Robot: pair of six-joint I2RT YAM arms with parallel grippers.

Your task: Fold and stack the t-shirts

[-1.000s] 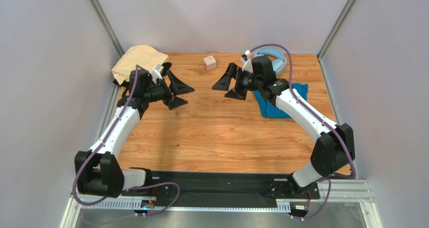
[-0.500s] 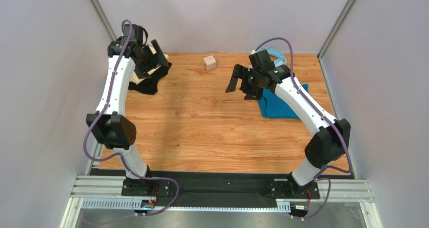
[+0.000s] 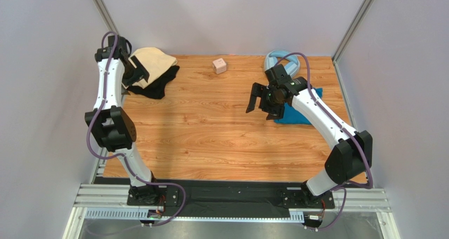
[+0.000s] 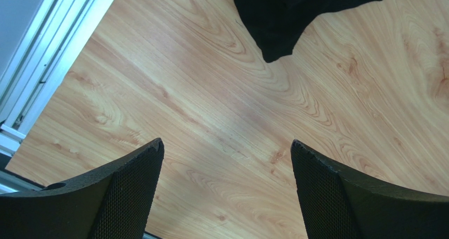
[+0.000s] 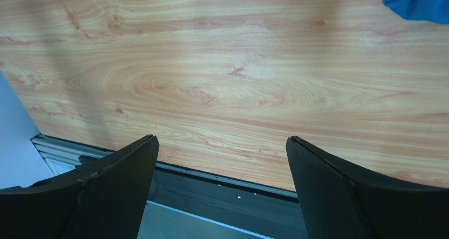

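Top view overhead, whole table (image 3: 211, 139) — wrist views close, angled down, same wood.

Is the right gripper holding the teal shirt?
No, the right gripper is open and empty; the teal shirt lies beside it.

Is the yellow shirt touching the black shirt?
Touching. The top view shows the yellow shirt lying partly on the black shirt.

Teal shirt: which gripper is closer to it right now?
Right. The right gripper hangs open just beside the teal shirt, on its left in the top view. The left gripper, also open, is far off at the back-left corner, by the cream shirt and black shirt.
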